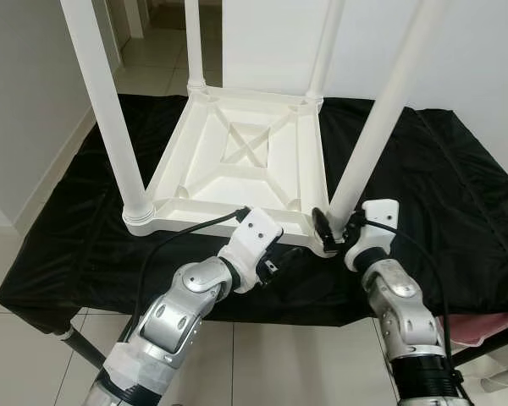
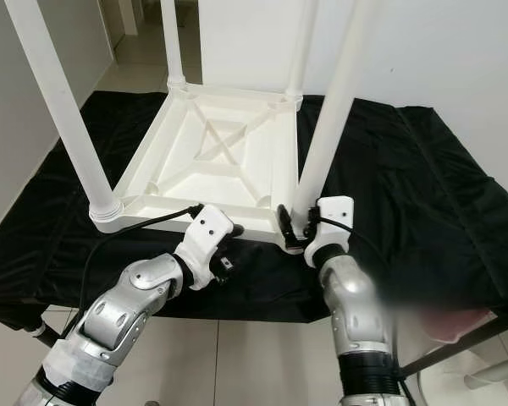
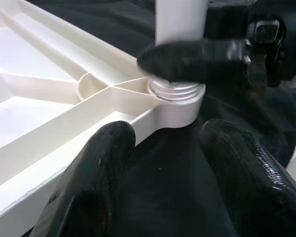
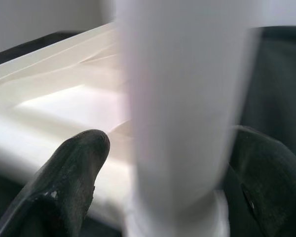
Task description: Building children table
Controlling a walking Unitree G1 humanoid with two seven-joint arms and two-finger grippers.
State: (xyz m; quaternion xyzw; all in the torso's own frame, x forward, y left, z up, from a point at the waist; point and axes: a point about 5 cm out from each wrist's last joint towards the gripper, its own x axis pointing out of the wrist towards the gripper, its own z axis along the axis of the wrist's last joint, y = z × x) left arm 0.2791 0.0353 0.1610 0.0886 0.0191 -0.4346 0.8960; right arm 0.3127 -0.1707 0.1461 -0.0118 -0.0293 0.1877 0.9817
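On black cloth (image 1: 457, 194): white table top (image 1: 237, 161), upside down, four legs up.
Right gripper (image 1: 337, 230): fingers open round near-right leg (image 1: 381, 118) at its threaded base.
Left gripper (image 3: 163, 148): fingers spread, holding nothing, beside that corner.

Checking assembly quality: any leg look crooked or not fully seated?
Yes: the near-right leg, between the right gripper's open fingers at its base, shows exposed threads above its corner socket, so it is not fully screwed in. It also leans outward.
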